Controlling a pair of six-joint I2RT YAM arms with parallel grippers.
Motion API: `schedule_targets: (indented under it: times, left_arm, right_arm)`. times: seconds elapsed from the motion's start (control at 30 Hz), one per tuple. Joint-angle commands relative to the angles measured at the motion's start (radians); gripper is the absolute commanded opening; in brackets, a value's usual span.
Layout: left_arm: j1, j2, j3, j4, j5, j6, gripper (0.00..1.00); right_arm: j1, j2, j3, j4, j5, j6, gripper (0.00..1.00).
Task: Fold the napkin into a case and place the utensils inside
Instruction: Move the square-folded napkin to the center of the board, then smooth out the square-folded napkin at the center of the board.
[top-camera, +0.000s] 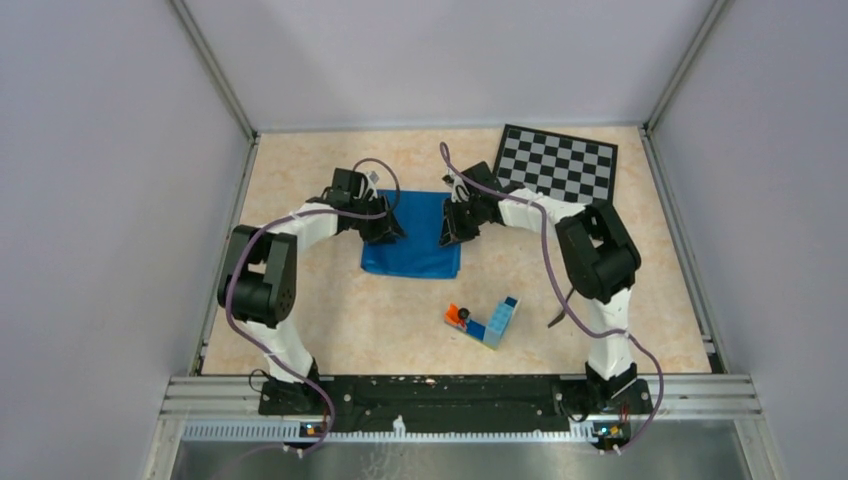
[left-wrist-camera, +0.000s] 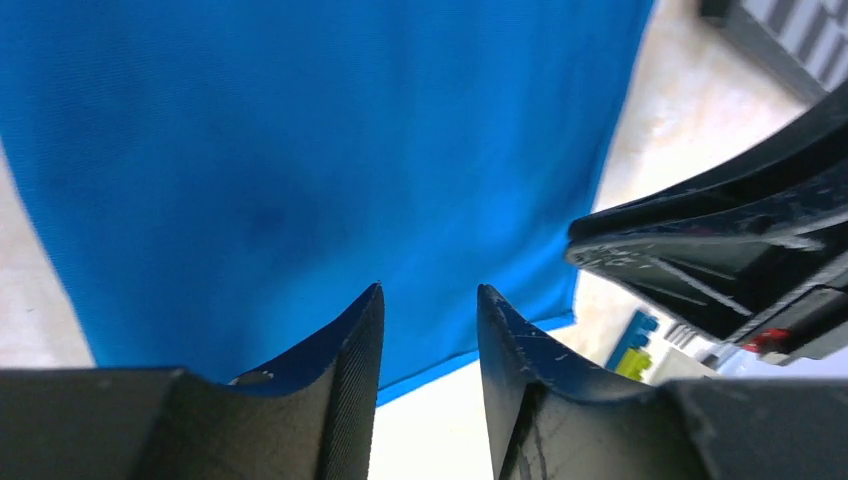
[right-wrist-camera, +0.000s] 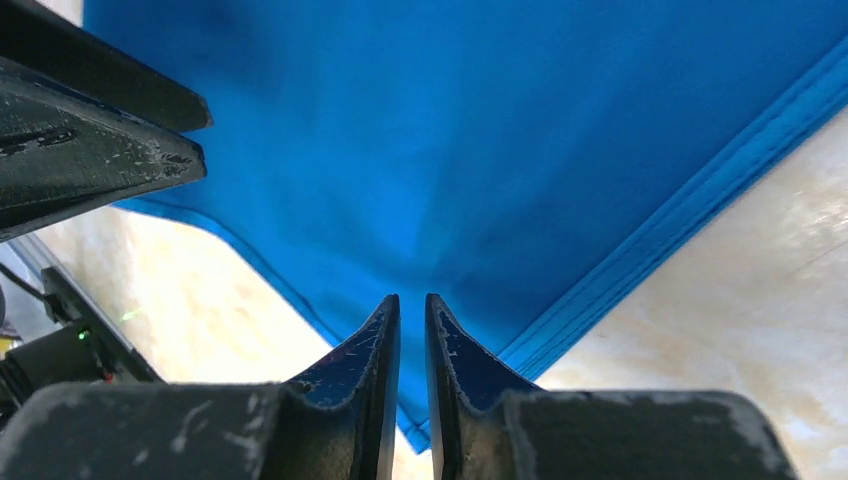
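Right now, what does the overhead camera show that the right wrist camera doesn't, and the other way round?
Only overhead: the chessboard, the toy bricks, and the left arm and right arm whole. Only the right wrist: the stitched hem of the napkin up close, with the tips of the right gripper nearly together at a corner. Both: the blue napkin on the pale table.

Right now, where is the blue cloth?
In the overhead view the blue cloth sits in the middle between the left gripper and right gripper; the checkerboard is farther back on the right, toy bricks nearer.
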Motion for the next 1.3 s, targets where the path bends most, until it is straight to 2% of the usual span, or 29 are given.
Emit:
schedule_targets:
  times: [0.0, 0.13, 0.33, 0.47, 0.57, 0.63, 0.7, 0.73, 0.8, 0.83, 0.93, 1.03, 1.13, 1.27]
  left_arm:
    - [0.003, -0.01, -0.032, 0.02, -0.066, 0.012, 0.44]
    - [0.002, -0.065, -0.136, 0.032, -0.112, 0.014, 0.44]
    - [0.002, -0.148, -0.21, 0.027, -0.098, 0.017, 0.46]
    - [0.006, -0.258, -0.182, -0.034, -0.099, 0.033, 0.62]
    - [0.024, -0.354, -0.149, -0.13, -0.147, 0.045, 0.75]
    - [0.054, -0.402, -0.16, -0.183, -0.168, 0.012, 0.8]
    - [0.104, -0.436, -0.204, -0.212, -0.148, -0.052, 0.81]
    - [0.126, -0.449, -0.234, -0.217, -0.13, -0.084, 0.8]
    - [0.168, -0.481, -0.326, -0.19, -0.094, -0.158, 0.76]
    - [0.18, -0.501, -0.366, -0.159, -0.082, -0.189, 0.74]
    - [0.183, -0.545, -0.478, -0.007, -0.035, -0.243, 0.67]
    - [0.182, -0.542, -0.515, 0.08, 0.002, -0.26, 0.63]
    - [0.183, -0.519, -0.51, 0.097, 0.01, -0.243, 0.62]
    - [0.183, -0.513, -0.516, 0.1, -0.001, -0.231, 0.56]
  right_arm:
    - [-0.032, 0.034, 0.032, 0.054, 0.009, -0.032, 0.15]
    - [-0.032, 0.11, 0.151, -0.015, 0.041, -0.131, 0.16]
    - [-0.024, 0.209, 0.345, -0.099, -0.037, -0.173, 0.21]
    - [-0.008, 0.166, 0.407, -0.202, 0.039, -0.148, 0.32]
    - [-0.01, 0.034, 0.301, -0.254, 0.173, 0.003, 0.43]
    - [-0.02, -0.073, 0.152, -0.218, 0.159, 0.107, 0.45]
    - [-0.042, -0.178, -0.012, -0.117, 0.05, 0.207, 0.48]
    - [-0.054, -0.22, -0.11, -0.067, 0.016, 0.251, 0.54]
    - [-0.064, -0.296, -0.234, 0.05, 0.005, 0.318, 0.66]
    - [-0.064, -0.319, -0.274, 0.085, 0.017, 0.338, 0.68]
    - [-0.064, -0.305, -0.341, 0.178, -0.059, 0.396, 0.66]
    - [-0.064, -0.288, -0.404, 0.268, -0.086, 0.466, 0.6]
    - [-0.064, -0.265, -0.431, 0.307, -0.078, 0.51, 0.55]
    - [-0.067, -0.236, -0.459, 0.361, -0.062, 0.548, 0.51]
